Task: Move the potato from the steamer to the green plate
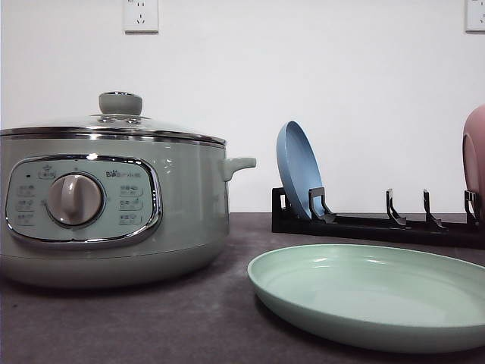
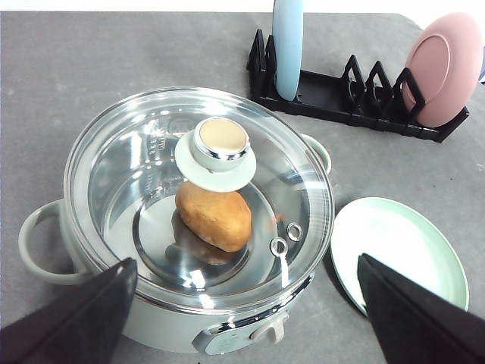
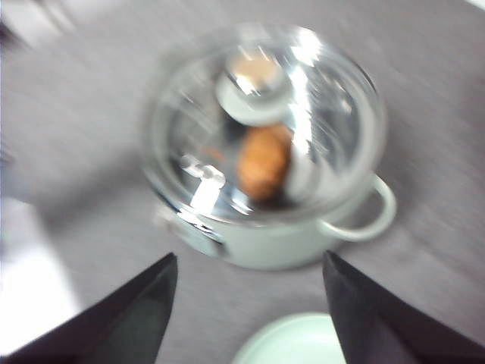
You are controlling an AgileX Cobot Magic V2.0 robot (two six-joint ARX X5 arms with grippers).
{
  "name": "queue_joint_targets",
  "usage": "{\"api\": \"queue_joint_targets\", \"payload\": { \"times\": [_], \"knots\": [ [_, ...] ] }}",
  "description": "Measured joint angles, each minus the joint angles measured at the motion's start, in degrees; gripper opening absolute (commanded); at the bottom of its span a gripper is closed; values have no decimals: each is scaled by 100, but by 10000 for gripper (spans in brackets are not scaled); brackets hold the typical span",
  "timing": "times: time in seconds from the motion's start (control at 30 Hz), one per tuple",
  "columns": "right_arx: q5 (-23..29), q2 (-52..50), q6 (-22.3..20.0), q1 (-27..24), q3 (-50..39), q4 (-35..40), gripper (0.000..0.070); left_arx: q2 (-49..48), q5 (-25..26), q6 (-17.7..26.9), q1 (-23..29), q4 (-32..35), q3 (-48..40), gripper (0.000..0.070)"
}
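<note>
Left tool (image 2: 250,318): fingers spread wide, nothing between them. It hangs above the steamer (image 2: 198,220), roughly over the control-panel side, a stance that suits reaching down for the lid knob.

Right tool (image 3: 250,311): fingers likewise wide apart, nothing gripped. Its view is blurred, so detail is poor; it too looks down on the steamer, with the steamer's side handle (image 3: 367,212) and a sliver of the plate in sight.

Lid (image 2: 204,189): glass, chrome-edged, seated on the steamer. Its knob (image 2: 220,142) stands at the centre, untouched. Judged: it has to come off before anything inside can be reached, which explains the left tool waiting open above it.

Potato (image 2: 214,216): orange-brown, lying on the steamer's floor, seen through the glass just beside the knob's base. Not yet moved.

Green plate (image 2: 424,250): flat on the worktop (image 2: 106,68) just beside the steamer, apart from it and bare; placed close so the carry is short.

Rack (image 2: 333,102): black, behind the steamer and plate. Blue plate (image 2: 287,45) upright in a slot near the steamer end; pink plate (image 2: 443,68) upright at the far end. Neither belongs to the task.
</note>
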Motion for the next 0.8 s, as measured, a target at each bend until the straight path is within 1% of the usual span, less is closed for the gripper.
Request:
{"api": "queue_joint_targets", "payload": {
  "times": [0.13,0.17,0.23,0.37,0.5,0.8],
  "knots": [
    [-929,-41,-14,-479,0,-127,382,0,0,0,0,1,2,596],
    [-1094,-41,-29,-568,0,-198,382,0,0,0,0,-1,2,596],
    [-1256,-41,-109,-689,0,-368,381,0,-1,0,0,2,2,596],
    [-1292,-41,-289,-742,0,-662,381,0,-2,0,0,2,-1,596],
    [-1308,-41,-398,-742,0,-755,381,0,-2,0,0,2,2,596],
    [-1308,-41,-437,-742,0,-756,381,0,0,0,0,1,2,596]
  ]
}}
